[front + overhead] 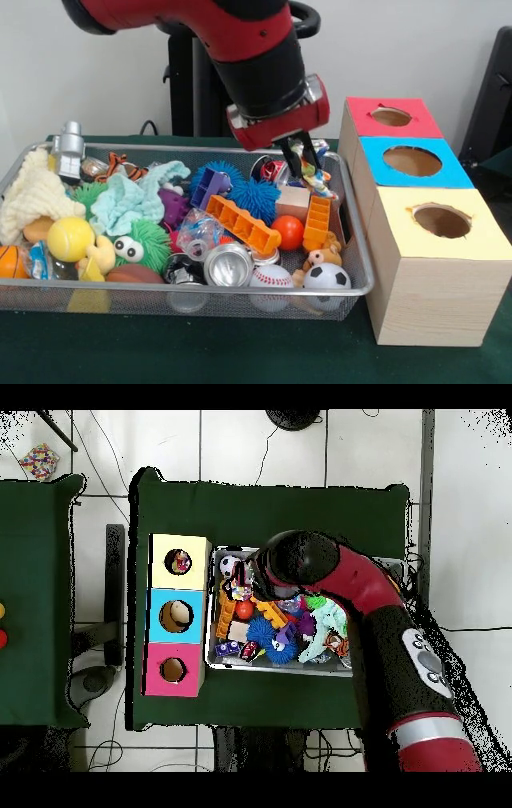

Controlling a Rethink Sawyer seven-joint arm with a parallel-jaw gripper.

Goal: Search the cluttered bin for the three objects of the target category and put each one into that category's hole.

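Gripper (pixel 304 164) lifting a multicoloured toy (pixel 318 182), jaws clamped on it, at bin's (pixel 356 240) 2 o'clock. Yellow (pixel 179 561) and blue holes (pixel 176 616) each show something inside; more prob. left.

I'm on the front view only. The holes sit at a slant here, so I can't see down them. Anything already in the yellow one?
Observer: Yes. From overhead, a small reddish item lies inside the hole of the yellow box. I can't tell what it is.
Operator: And the blue one next to it?
Observer: The hole of the blue box shows a pale round thing at the bottom.
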